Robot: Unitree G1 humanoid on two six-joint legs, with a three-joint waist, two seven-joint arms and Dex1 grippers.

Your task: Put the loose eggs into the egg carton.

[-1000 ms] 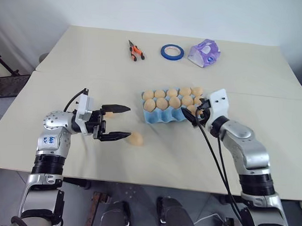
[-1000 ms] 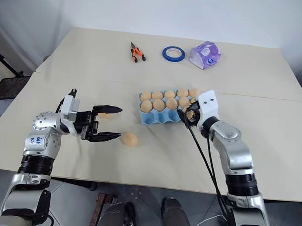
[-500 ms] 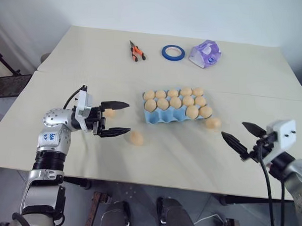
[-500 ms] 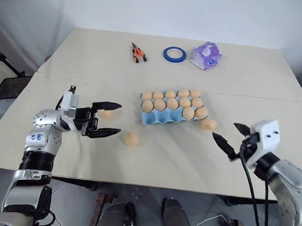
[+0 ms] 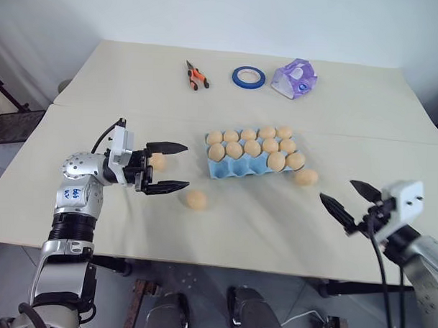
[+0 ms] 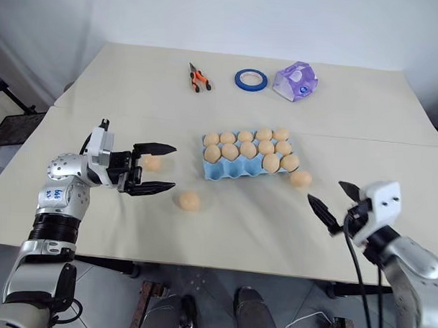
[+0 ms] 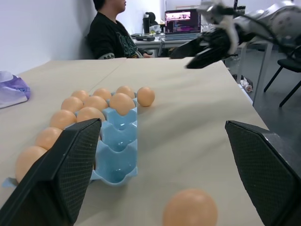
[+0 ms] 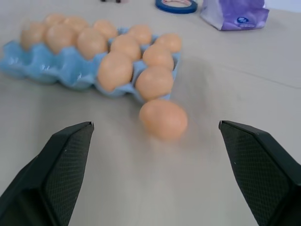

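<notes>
Now the left gripper (image 5: 166, 166) is hovering just above the surface (image 5: 121, 81) with its two black fingers spread wide and holding nothing. One loose egg (image 5: 158, 161) is lying behind the gap of this gripper, close to its far finger. A second loose egg (image 5: 196, 199) is resting just past the tip of the near finger, a little toward the robot. The egg carton (image 5: 237, 167), light blue, is sitting further out along the line in which this gripper is pointing, well apart from its fingertips. Twelve eggs are sitting in its cups; the two cups on the near corner toward the left gripper are looking empty.

The right gripper (image 5: 351, 201) is also standing fully open and empty, hanging over the right part of the surface. A third loose egg (image 5: 305, 177) is lying ahead of this gripper, between its fingertips and the carton, just beside the carton's corner; whether they touch, I cannot tell.

Beyond the carton, far from both grippers, orange-handled pliers (image 5: 196, 74), a blue tape ring (image 5: 249, 77) and a lilac packet (image 5: 294, 78) are lying in a row. In the left wrist view a person (image 7: 111, 33) in a black shirt is sitting behind the surface.
</notes>
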